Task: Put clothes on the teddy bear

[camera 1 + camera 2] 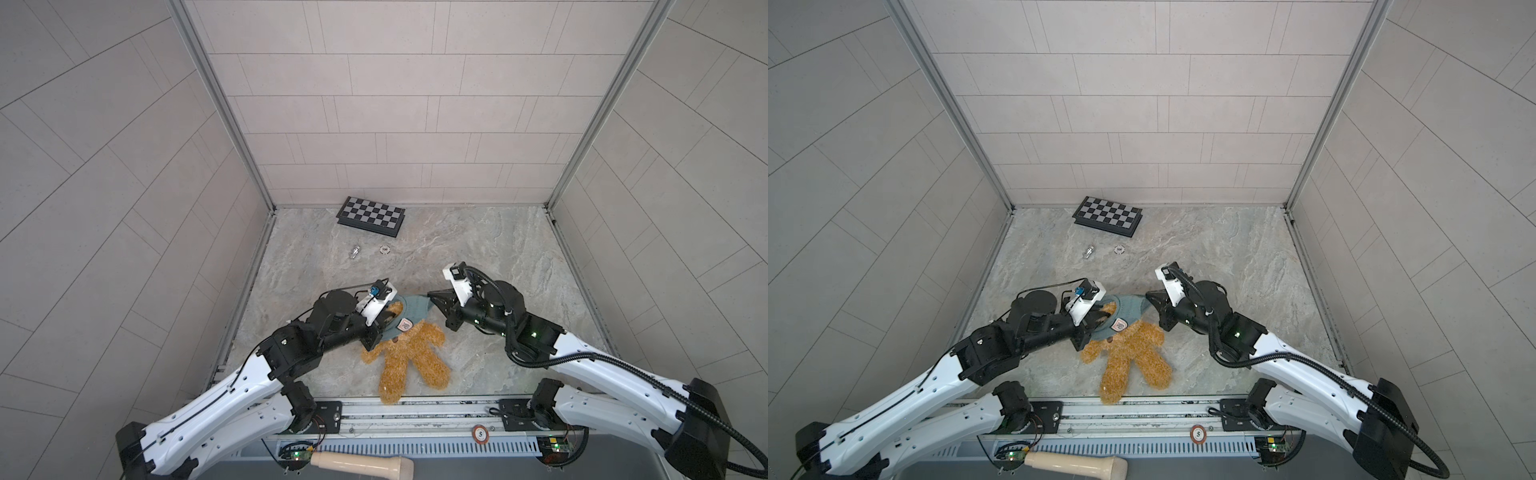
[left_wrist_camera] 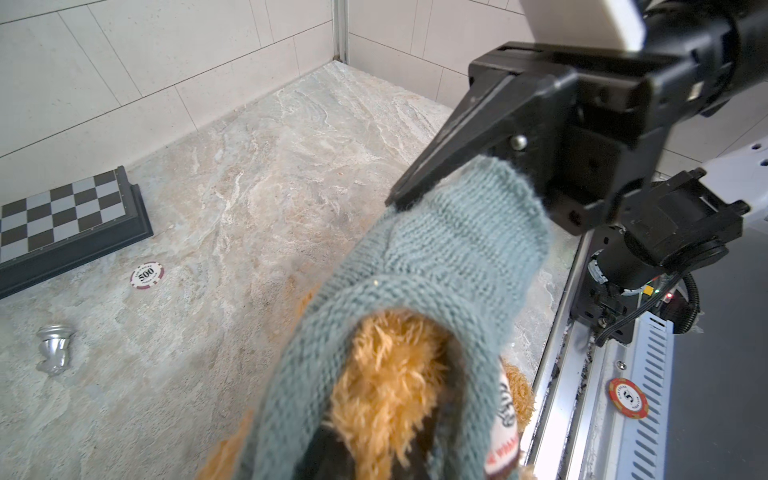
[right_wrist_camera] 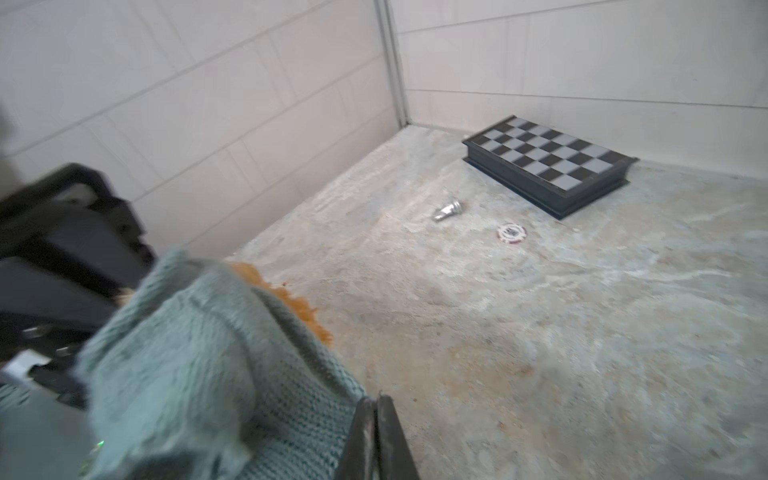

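Teal sweater (image 1: pixel 411 308) sits bunched over the head of the bear (image 1: pixel 409 355), which lies near centre, with left gripper (image 1: pixel 376 334) clamped on the fur inside the opening and right gripper (image 1: pixel 431 296) on the knit: mid-pull, I'd say, next easing it down the body.

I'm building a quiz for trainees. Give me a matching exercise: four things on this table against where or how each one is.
Things:
1 sweater
2 chessboard
3 chess piece
4 bear

States:
A by the back wall
B lying on its side
C legs bare, spread apart
D pinched by the right gripper

Pairs: 1-D, 2-A, 3-B, 4-C
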### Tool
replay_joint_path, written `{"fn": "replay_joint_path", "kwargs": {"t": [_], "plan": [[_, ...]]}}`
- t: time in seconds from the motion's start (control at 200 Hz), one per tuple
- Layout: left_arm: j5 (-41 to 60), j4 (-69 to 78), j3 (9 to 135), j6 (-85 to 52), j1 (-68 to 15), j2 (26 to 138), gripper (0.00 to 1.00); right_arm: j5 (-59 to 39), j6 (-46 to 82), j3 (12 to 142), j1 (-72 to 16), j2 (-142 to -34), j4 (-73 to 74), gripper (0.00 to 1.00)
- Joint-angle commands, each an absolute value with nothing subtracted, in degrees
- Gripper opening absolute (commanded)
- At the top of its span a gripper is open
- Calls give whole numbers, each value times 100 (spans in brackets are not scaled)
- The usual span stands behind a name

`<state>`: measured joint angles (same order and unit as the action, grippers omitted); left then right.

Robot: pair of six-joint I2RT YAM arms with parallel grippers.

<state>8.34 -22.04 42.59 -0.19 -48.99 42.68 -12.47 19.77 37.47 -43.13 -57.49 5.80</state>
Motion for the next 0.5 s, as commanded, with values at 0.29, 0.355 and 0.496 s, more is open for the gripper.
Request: {"fn": "replay_joint_path", "kwargs": {"t": [0.29, 0.355, 0.496], "plan": [[443, -2059, 4392, -60, -4826, 4290, 0, -1944, 1968, 3322, -3961, -6163, 1454, 10], [506, -2052, 4420, -72, -4827, 4359, 0, -2137, 1894, 3185, -3963, -5953, 1599, 16], [890, -2014, 4476, -256, -4638, 4393, 0, -2329, 1696, 2380, -4085, -4875, 2575, 43]]}}
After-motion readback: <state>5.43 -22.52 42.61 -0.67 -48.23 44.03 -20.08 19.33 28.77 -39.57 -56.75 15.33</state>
